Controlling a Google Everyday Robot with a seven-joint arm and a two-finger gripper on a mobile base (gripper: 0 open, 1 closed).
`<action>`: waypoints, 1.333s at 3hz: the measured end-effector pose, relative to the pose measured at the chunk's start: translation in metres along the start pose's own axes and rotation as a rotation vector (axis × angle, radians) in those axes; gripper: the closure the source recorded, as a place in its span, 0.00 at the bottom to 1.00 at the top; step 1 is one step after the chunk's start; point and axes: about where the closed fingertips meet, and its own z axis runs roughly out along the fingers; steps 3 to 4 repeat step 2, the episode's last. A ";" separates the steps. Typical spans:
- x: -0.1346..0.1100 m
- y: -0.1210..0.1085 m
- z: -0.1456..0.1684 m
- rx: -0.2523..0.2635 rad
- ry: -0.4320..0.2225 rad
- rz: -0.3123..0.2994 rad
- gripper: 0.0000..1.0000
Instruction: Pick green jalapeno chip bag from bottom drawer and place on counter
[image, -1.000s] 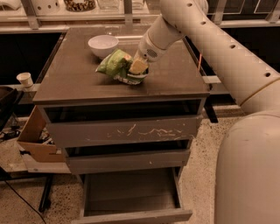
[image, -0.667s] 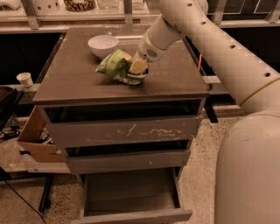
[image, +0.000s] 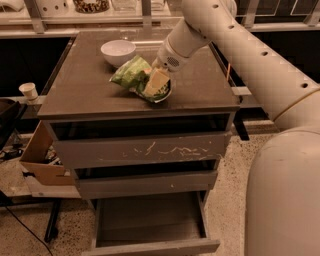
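The green jalapeno chip bag (image: 129, 74) lies on the counter (image: 200, 87), just in front of and to the right of the white bowl (image: 118, 52). My gripper (image: 156, 85) reaches down from the upper right and is open at the bag's right end, low at the counter surface. The bag's right part is hidden under the gripper. The bottom drawer (image: 150, 222) is pulled open at the foot of the cabinet and shows nothing inside.
The scratched drawer front (image: 145, 150) and a plain one below it are shut. A cardboard box (image: 40, 157) and a paper cup (image: 28, 91) stand to the left of the cabinet. My arm and body fill the right side. A rail runs behind the counter.
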 end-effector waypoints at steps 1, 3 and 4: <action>0.000 0.000 0.000 0.000 0.000 0.000 0.00; 0.000 0.000 0.000 0.000 0.000 0.000 0.00; 0.000 0.000 0.000 0.000 0.000 0.000 0.00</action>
